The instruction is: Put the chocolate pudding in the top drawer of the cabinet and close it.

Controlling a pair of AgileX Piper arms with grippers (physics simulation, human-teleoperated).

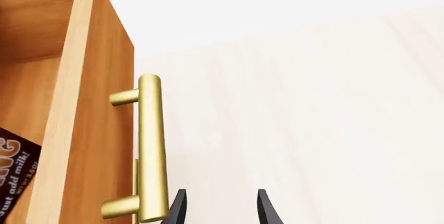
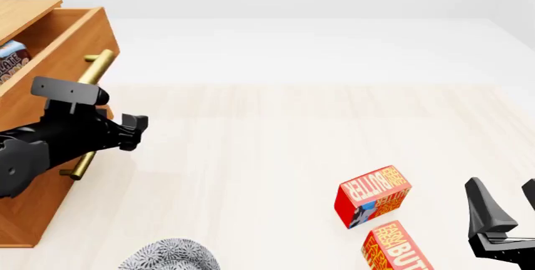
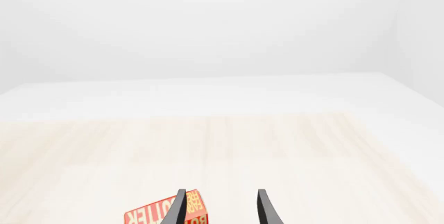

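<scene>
The left pincer point(image 1: 218, 208) stands open with nothing between its dark fingers, just beside the brass bar handle point(image 1: 153, 148) of the top drawer point(image 1: 90, 109) but not around it. The right pincer point(image 2: 505, 210) is also spread wide and empty, low at the near right of the counter point(image 2: 276, 138), a pale wood-grain surface that runs back to a plain white room.

The left arm point(image 2: 50, 141) reaches in from the left, crossing the front of the cabinet point(image 2: 34, 213) with its pincer pointing away from the drawer front. The top drawer is pulled out, and the chocolate pudding point(image 2: 12, 60) lies inside it.

Two red-orange butter boxes point(image 2: 374, 196) sit near the right pincer; the nearer one is cut off at the frame's bottom edge. A grey patterned object point(image 2: 171, 255) at the bottom edge is too cropped to identify. The lower drawers are mostly hidden behind the left arm.
</scene>
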